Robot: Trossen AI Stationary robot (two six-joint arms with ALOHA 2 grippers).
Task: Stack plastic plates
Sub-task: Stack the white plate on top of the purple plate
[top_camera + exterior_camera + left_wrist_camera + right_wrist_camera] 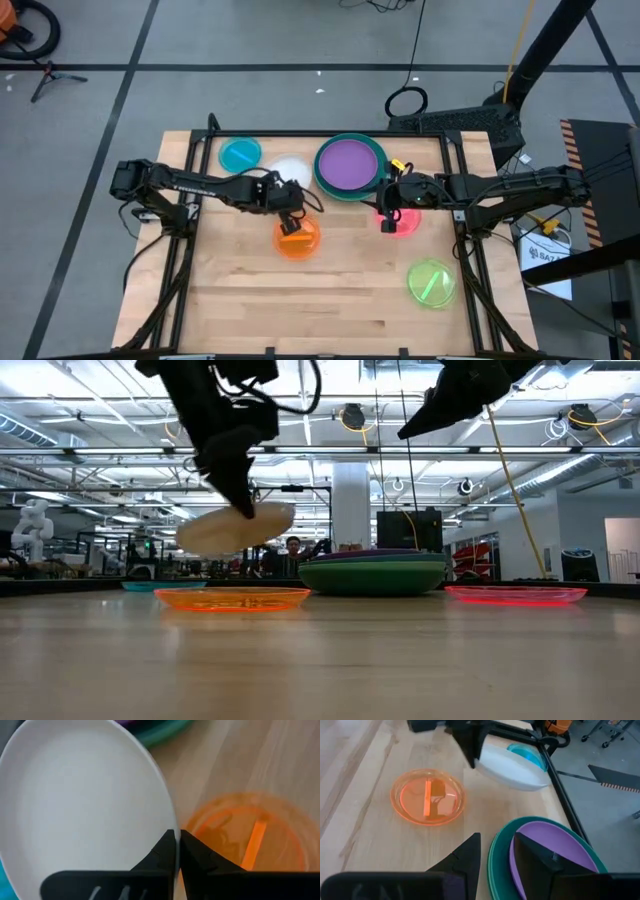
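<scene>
My left gripper (293, 208) is shut on a small white plate (290, 172), which shows lifted and tilted in the low view (235, 526). A small orange plate (297, 240) lies flat on the table just below and near it. A purple plate (348, 162) rests in a stack of teal and green plates (378, 175). My right gripper (497, 852) is open and hovers above that stack's rim, well clear of it in the low view (415, 425). Flat on the table lie a pink plate (400, 220), a blue plate (240, 155) and a lime plate (432, 283). My left gripper pinches the white plate's rim (172, 837) between its two fingers, one on the upper face and one on the underside. The fingers (243, 500) come at it from above, slanting down. The plate is lifted clear of the table and tilted, above the orange plate (232, 598).
Bare wood covers the table's near half, apart from the lime plate at the near right. A black frame (455, 160) runs around the table's edges. Beyond the far edge a person (292, 550) shows in the room.
</scene>
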